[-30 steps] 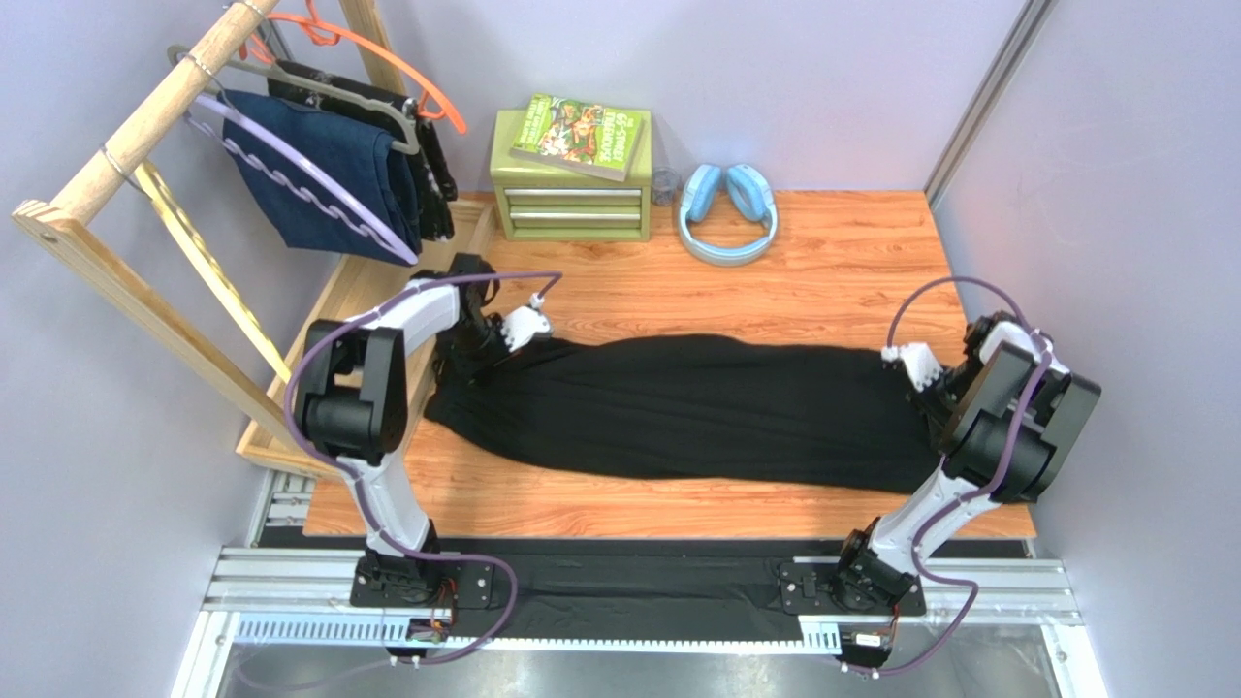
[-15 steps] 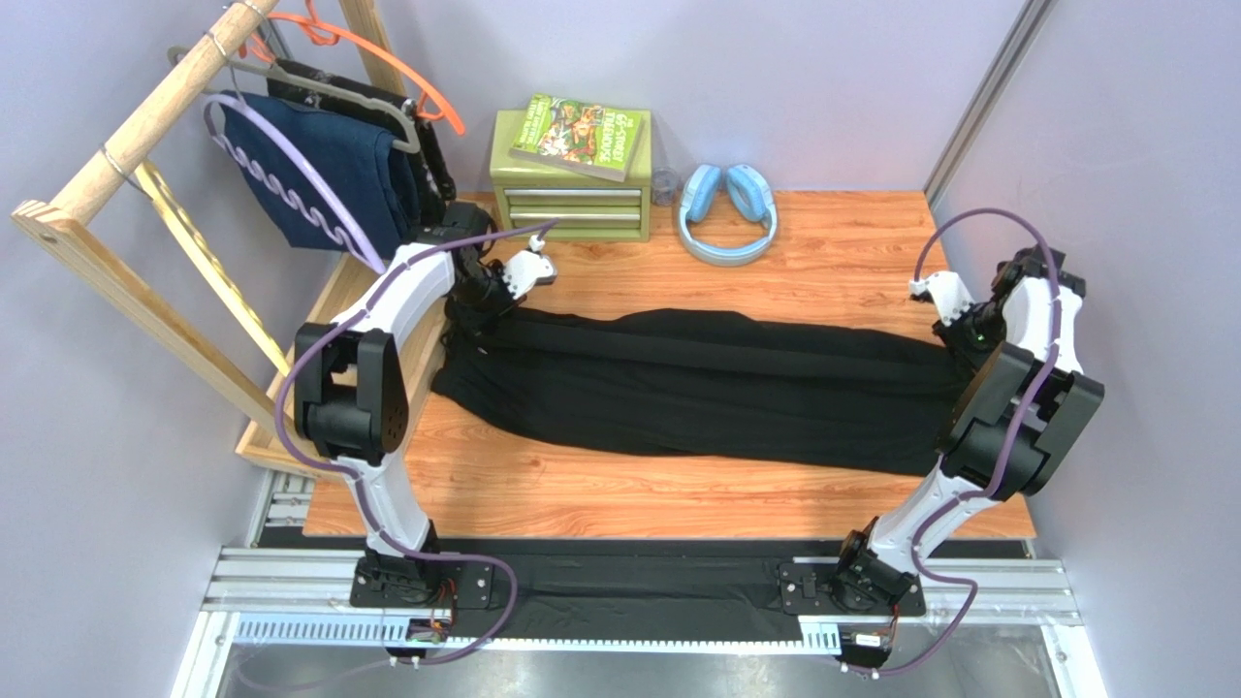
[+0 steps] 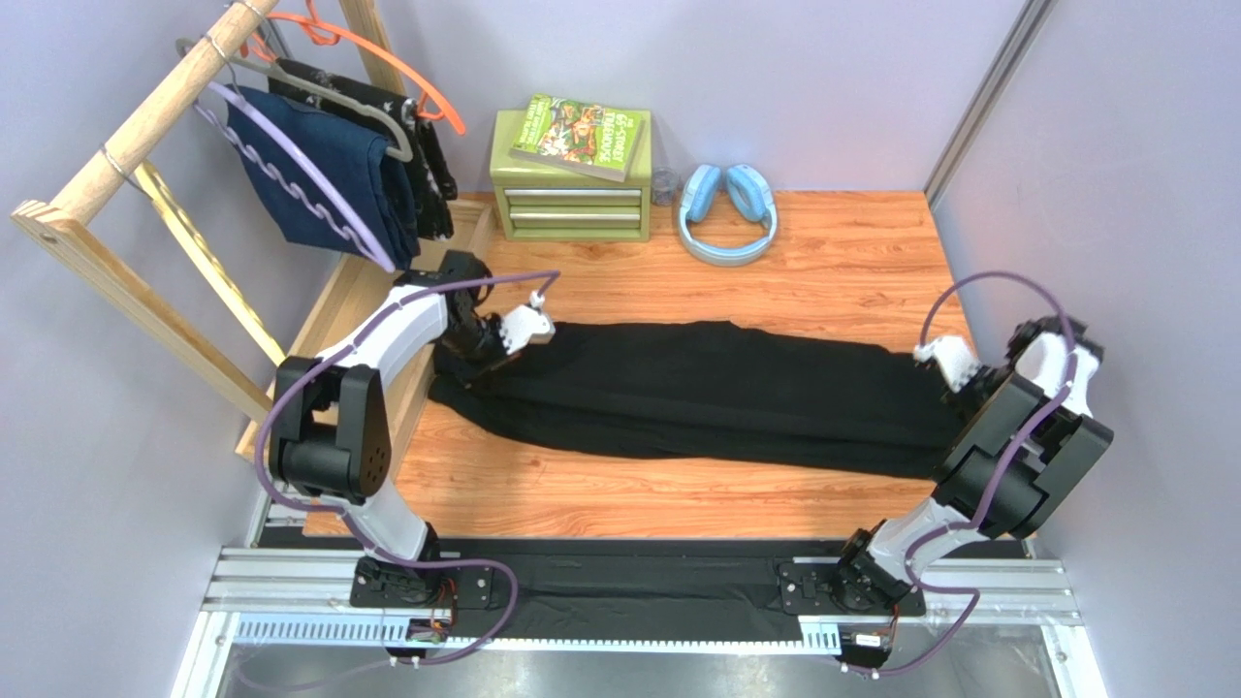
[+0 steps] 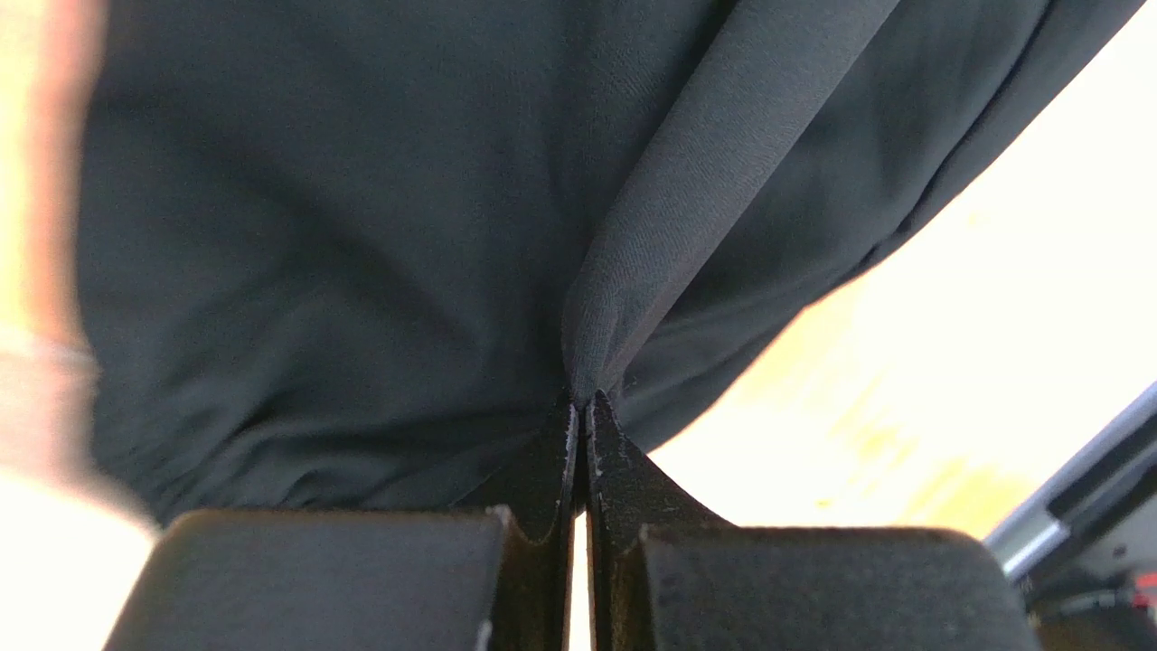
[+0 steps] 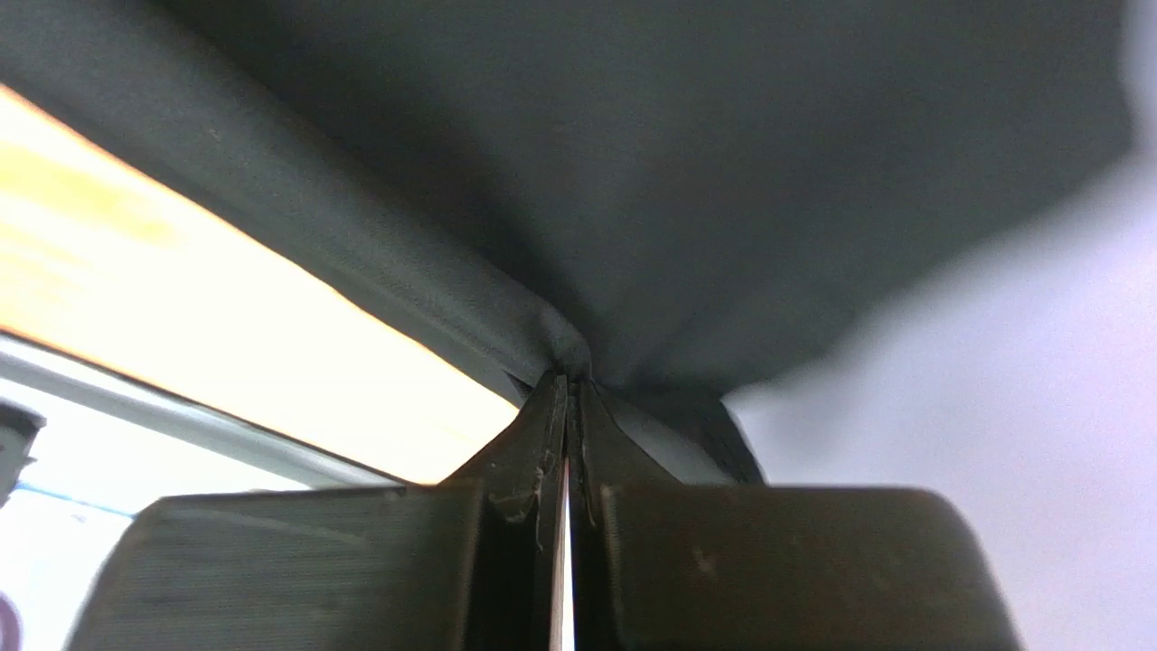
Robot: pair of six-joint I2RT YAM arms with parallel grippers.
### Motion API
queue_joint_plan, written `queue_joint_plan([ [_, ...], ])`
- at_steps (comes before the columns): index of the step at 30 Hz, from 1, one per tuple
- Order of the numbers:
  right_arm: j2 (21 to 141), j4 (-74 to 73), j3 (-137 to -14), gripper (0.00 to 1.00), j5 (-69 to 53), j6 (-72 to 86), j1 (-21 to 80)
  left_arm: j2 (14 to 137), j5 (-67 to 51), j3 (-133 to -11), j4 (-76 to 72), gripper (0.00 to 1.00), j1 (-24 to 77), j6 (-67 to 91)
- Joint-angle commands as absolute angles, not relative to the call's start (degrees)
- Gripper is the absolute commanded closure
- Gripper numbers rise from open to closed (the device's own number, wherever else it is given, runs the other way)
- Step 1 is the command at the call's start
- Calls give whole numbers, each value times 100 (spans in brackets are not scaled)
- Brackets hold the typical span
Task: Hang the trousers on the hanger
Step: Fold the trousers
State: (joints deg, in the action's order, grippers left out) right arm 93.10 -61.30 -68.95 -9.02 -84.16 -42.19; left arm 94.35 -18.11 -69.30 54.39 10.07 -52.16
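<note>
The hanger (image 3: 299, 175) hangs on the rack (image 3: 139, 134), just past the table's (image 3: 845, 277) far left corner. The trousers (image 3: 699, 393) are not on it yet. They lie stretched across the table, from the left edge to the right edge. The left gripper (image 4: 581, 407) pinches one end tight. The right gripper (image 5: 566, 387) pinches the other end tight. I think all the lifting and hanging is left to do. The far side has bare wood, but the rack and the right wall are close.
</note>
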Motion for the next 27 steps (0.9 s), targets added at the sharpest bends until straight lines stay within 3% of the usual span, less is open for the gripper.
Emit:
queue_joint_plan([
  [1,9325,-5038,-5995,100,-141,-9053,-4254,9624,-1178,-6505,5388,100,923,-5634],
  [7,9624,-5062,-6309,100,-176,-8702,-4193,9800,-1046,-6415,5212,100,932,-5371],
  [15,9466,-5984,-7268,100,-395,-8727,-4227,9397,-1406,-7488,6028,100,923,-5316],
  [25,9228,-5616,-6118,100,199,-9246,-4342,9307,-1020,-6136,5608,100,932,-5616],
  [26,9281,-5642,-6100,96,298,-9281,-4333,9369,-1011,-6117,5625,98,932,-5634],
  [27,9377,-5677,-6134,83,377,-9255,-4342,9421,-1019,-6108,5695,84,932,-5677],
])
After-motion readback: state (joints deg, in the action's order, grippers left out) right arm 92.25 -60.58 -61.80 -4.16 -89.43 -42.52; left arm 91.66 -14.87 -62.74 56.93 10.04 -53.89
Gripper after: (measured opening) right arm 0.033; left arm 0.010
